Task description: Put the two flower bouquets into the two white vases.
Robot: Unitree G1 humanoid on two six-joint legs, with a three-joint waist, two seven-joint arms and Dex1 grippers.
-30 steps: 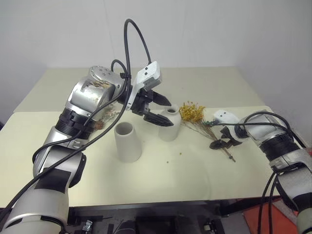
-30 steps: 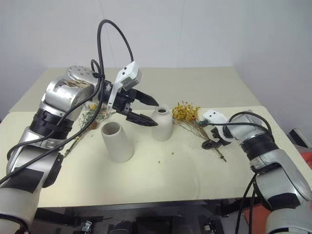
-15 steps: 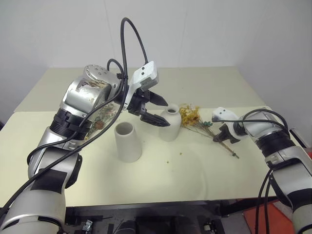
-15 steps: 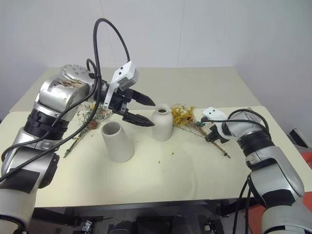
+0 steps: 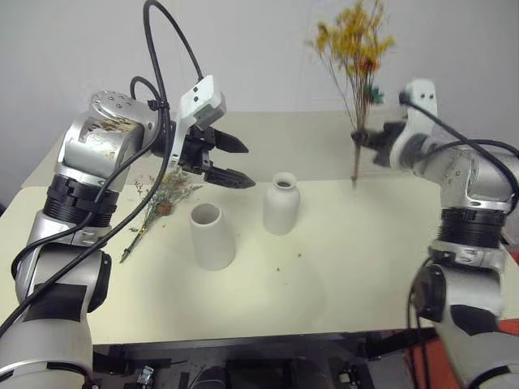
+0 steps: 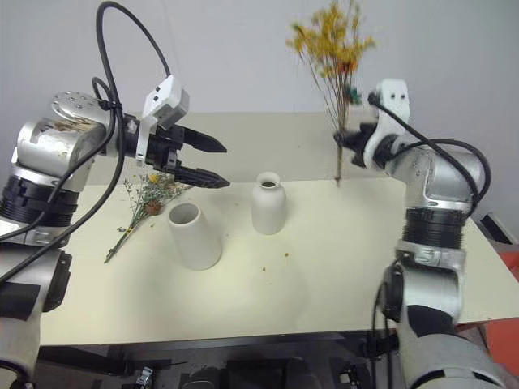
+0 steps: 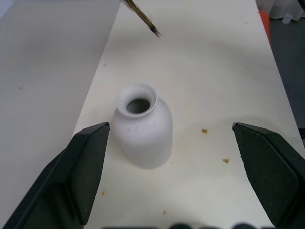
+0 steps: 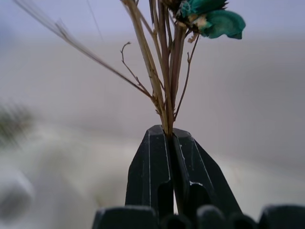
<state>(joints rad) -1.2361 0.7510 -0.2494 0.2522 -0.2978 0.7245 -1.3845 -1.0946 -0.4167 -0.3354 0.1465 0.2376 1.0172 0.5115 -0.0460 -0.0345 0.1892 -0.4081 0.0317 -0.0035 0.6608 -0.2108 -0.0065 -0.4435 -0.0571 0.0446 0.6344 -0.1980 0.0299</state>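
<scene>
The cream bench carries two white vases near its middle and one loose bouquet toward its left edge.

The cone vase stands upright with its wide mouth up, a little nearer the front edge than the bottle vase, which stands just to its right, apart from it, narrow neck up. A few small crumbs lie on the bench in front of the bottle vase.

The yellow bouquet is off the bench, held upright in the air above the right rear part, blooms at the top and thin brown stems hanging down; a teal sprig sits among the stems. The right pincer is pressed together on those stems low down, their cut ends poking out below it.

The grey-green bouquet lies flat near the left edge, to the left of the cone vase, stem end pointing toward the front edge.

The left pincer hangs above the bench between the grey-green bouquet and the bottle vase, fingers spread wide and holding nothing, aimed toward the bottle vase.
</scene>
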